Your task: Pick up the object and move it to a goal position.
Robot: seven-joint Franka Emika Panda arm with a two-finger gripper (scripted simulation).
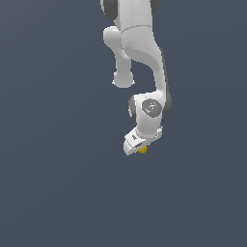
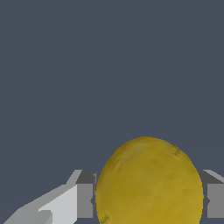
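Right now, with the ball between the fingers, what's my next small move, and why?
Probably close the gripper a touch to confirm the hold, then carry the ball onward. In the wrist view the ball fills the gap between both fingers, seemingly touching each, and the exterior view shows it tucked under the gripper. No goal marker is visible.

I am looking at a white arm (image 1: 140, 43) made of smooth, rounded segments with dark grey bands showing at the joints. A round grey cap with a paler centre is sitting on the wrist joint (image 1: 150, 108). The gripper (image 1: 136, 144) is wearing a blocky white housing with a small dark slot. Through the wrist camera I am seeing flat grey fingers (image 2: 85, 200) with angular white casing beside them.
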